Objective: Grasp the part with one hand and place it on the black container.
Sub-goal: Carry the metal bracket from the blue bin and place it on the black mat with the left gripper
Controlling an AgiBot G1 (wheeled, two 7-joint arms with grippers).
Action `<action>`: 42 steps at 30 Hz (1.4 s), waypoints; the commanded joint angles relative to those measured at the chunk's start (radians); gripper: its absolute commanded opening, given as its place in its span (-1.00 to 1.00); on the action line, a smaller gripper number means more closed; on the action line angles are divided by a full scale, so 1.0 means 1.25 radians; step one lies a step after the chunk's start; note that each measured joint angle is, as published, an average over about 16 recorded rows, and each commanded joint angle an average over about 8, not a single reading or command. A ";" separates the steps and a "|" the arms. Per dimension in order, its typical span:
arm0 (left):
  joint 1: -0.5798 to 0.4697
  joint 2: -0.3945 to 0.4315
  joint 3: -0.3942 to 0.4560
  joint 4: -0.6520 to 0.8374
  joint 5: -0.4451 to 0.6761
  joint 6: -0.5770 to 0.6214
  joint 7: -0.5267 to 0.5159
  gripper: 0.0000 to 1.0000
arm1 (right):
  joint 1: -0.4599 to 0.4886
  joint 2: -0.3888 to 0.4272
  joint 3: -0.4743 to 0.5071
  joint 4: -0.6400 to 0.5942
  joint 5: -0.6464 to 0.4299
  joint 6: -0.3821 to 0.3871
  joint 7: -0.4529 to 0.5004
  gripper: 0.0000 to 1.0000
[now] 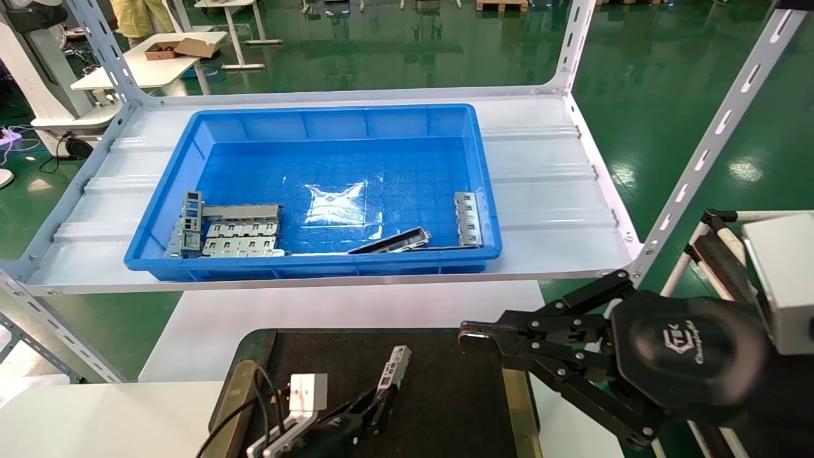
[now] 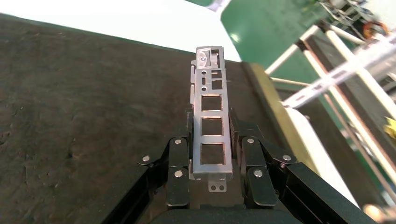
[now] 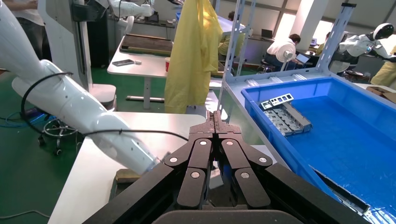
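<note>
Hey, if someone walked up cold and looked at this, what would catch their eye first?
Probably the big blue bin on the white shelf, with silver metal pieces lying along its near edge. Next, the left gripper clamped on the part, holding it over the black container. The right gripper is shut and empty beside that tray.

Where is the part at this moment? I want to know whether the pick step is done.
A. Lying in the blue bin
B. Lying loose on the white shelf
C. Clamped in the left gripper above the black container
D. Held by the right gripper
C: the left gripper is shut on the part over the black container; the right gripper is shut and empty.
</note>
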 commanded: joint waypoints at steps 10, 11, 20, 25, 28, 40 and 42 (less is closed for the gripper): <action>-0.027 0.089 0.057 0.101 -0.034 -0.143 -0.010 -1.00 | 0.000 0.000 0.000 0.000 0.000 0.000 0.000 -1.00; -0.029 0.093 0.062 0.106 -0.041 -0.151 -0.008 -1.00 | 0.000 0.000 0.000 0.000 0.000 0.000 0.000 -1.00; -0.053 0.114 0.109 0.141 -0.118 -0.203 0.019 -1.00 | 0.000 0.000 0.000 0.000 0.000 0.000 0.000 -1.00; -0.067 0.122 0.141 0.154 -0.170 -0.230 0.044 -0.86 | 0.000 0.000 0.000 0.000 0.000 0.000 0.000 -0.86; -0.075 0.124 0.161 0.157 -0.207 -0.248 0.062 -0.13 | 0.000 0.000 0.000 0.000 0.000 0.000 0.000 -0.20; -0.117 0.114 0.259 0.125 -0.395 -0.323 0.151 1.00 | 0.000 0.000 -0.001 0.000 0.000 0.000 0.000 1.00; -0.127 0.109 0.278 0.114 -0.428 -0.334 0.169 1.00 | 0.000 0.000 -0.001 0.000 0.000 0.000 0.000 1.00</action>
